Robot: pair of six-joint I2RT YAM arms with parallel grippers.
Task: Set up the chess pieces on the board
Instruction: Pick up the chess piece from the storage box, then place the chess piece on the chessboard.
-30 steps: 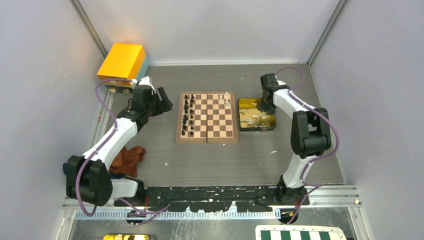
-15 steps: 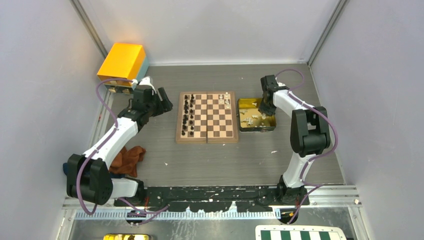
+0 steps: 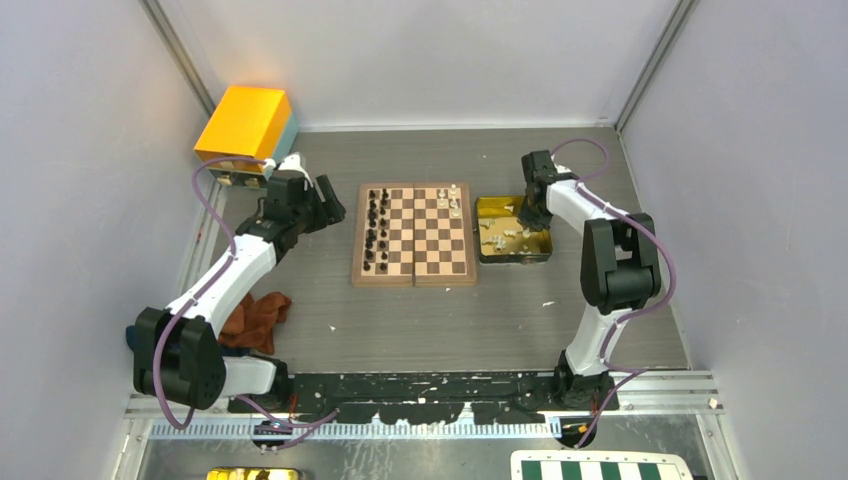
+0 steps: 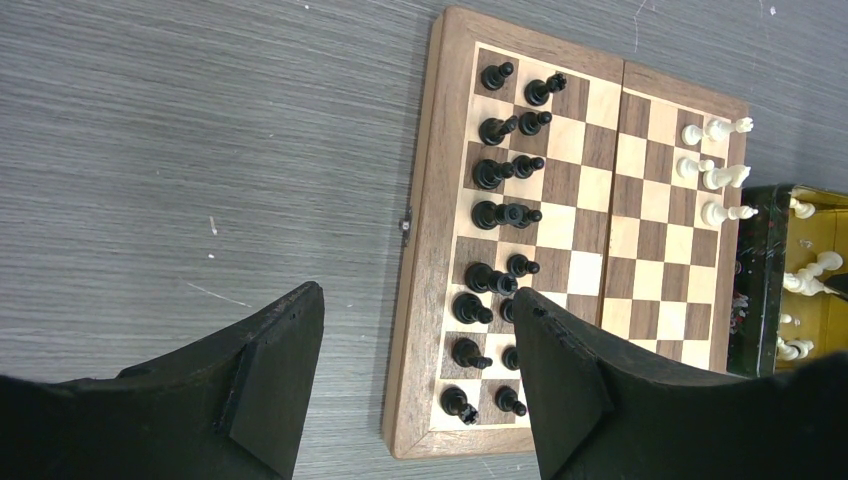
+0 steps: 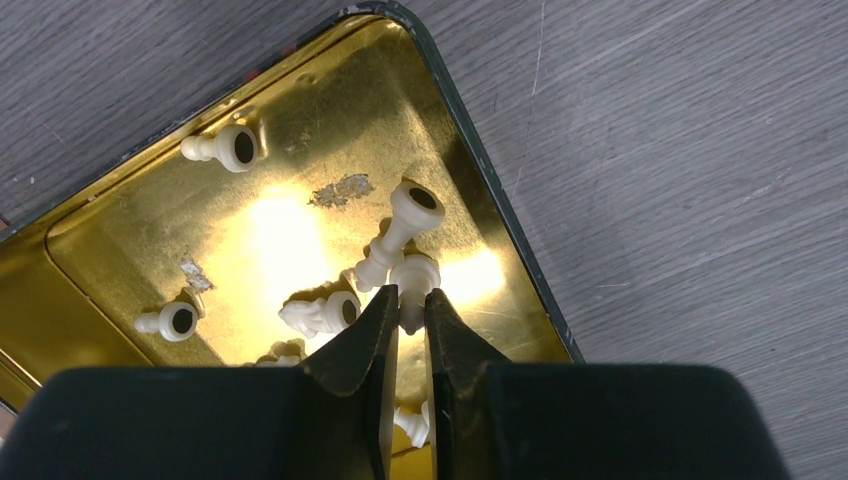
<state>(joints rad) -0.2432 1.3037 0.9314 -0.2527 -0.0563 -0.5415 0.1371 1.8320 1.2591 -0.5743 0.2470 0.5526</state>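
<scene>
The wooden board (image 3: 414, 279) lies mid-table, with black chess pieces (image 4: 495, 170) in two columns on its left side. A few white pieces (image 4: 712, 180) stand at its far right corner. More white pieces lie loose in the gold tin (image 5: 480, 150) right of the board. My right gripper (image 5: 410, 295) reaches down into that tin. Its fingertips are shut on one cream-white piece (image 5: 413, 272), which still rests among the others. My left gripper (image 4: 415, 300) hangs open over the board's left frame (image 4: 425, 200), with nothing between its fingers.
A yellow box (image 3: 247, 122) sits at the far left corner, just behind the left gripper (image 3: 330, 205). A brown cloth (image 3: 258, 318) lies by the left arm. A green-and-white checkered board (image 3: 600, 468) shows below the near rail.
The right gripper's fingers have closed inside the tin onto a white piece. The left arm has not moved.
</scene>
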